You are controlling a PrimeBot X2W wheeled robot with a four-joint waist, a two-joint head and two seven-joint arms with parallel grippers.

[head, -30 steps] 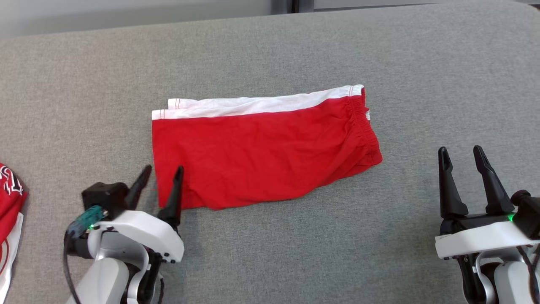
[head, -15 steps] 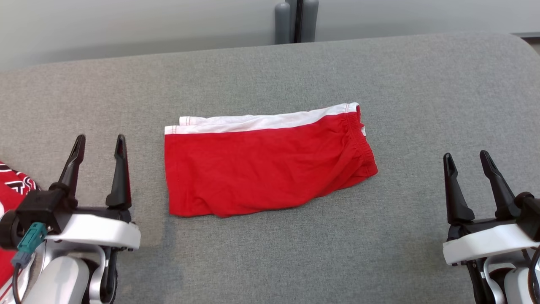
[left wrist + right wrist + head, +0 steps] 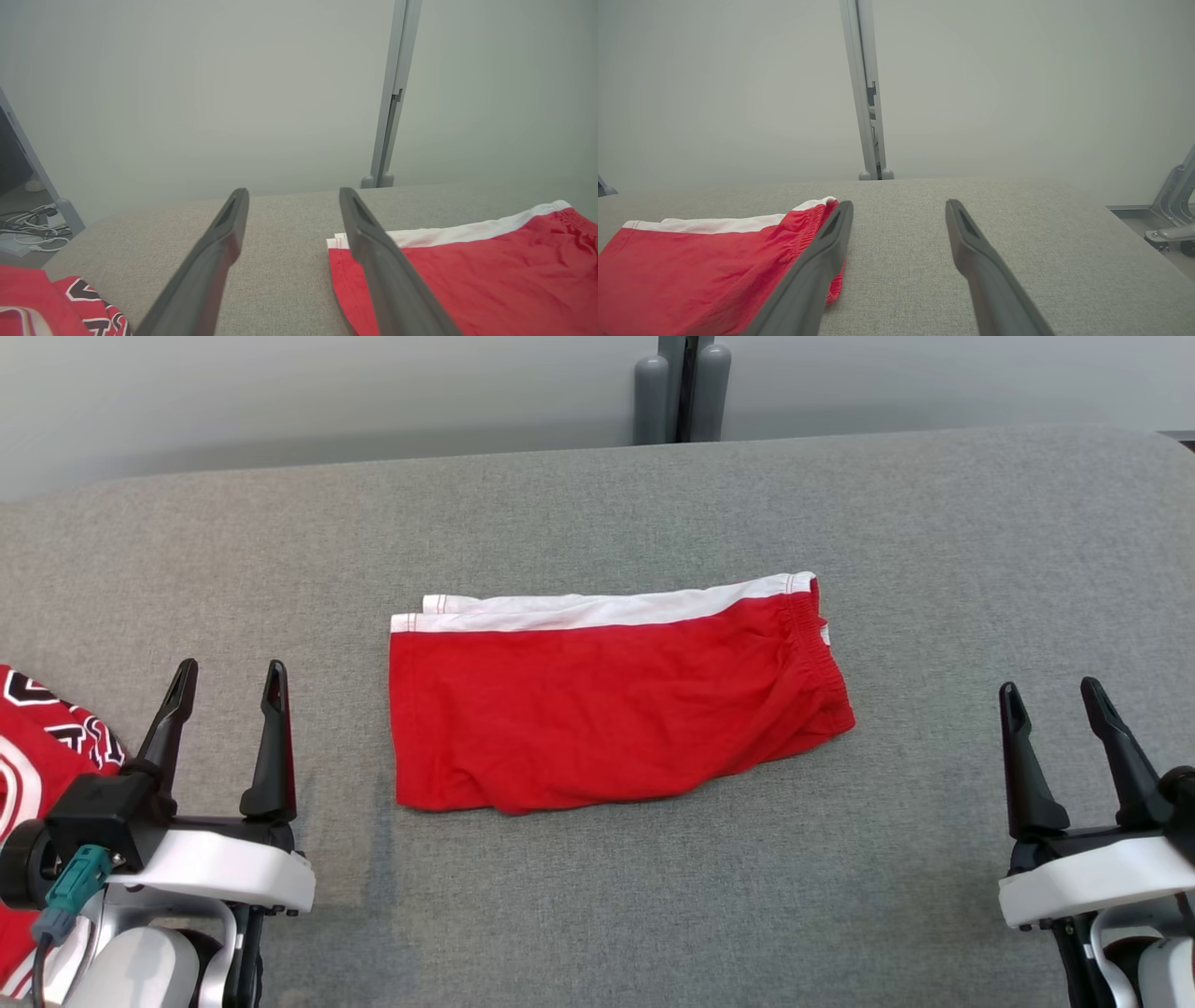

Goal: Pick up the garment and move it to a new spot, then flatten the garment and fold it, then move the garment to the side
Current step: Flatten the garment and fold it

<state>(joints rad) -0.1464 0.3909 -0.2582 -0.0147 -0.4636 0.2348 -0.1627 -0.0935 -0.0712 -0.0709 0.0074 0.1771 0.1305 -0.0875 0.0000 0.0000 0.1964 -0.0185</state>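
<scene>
The garment [image 3: 607, 709] is a pair of red shorts with a white side stripe, folded flat in the middle of the grey surface [image 3: 597, 504]. It also lies at the lower right of the left wrist view, garment [image 3: 490, 275], and at the lower left of the right wrist view, garment [image 3: 700, 266]. My left gripper [image 3: 229, 677] stands open at the lower left, a hand's width left of the shorts and holding nothing. My right gripper [image 3: 1050, 695] stands open at the lower right, well clear of the waistband end, also holding nothing.
Another red garment with black and white lettering [image 3: 37, 756] lies at the surface's left edge, beside my left arm. A grey post [image 3: 681, 387] stands behind the far edge against a pale wall. Cables [image 3: 28, 228] lie on the floor to the left.
My left gripper has drawn back from the shorts' near-left corner to the lower left and turned its fingers level. The head camera has tilted up, shifting the whole picture. The shorts lie unchanged.
</scene>
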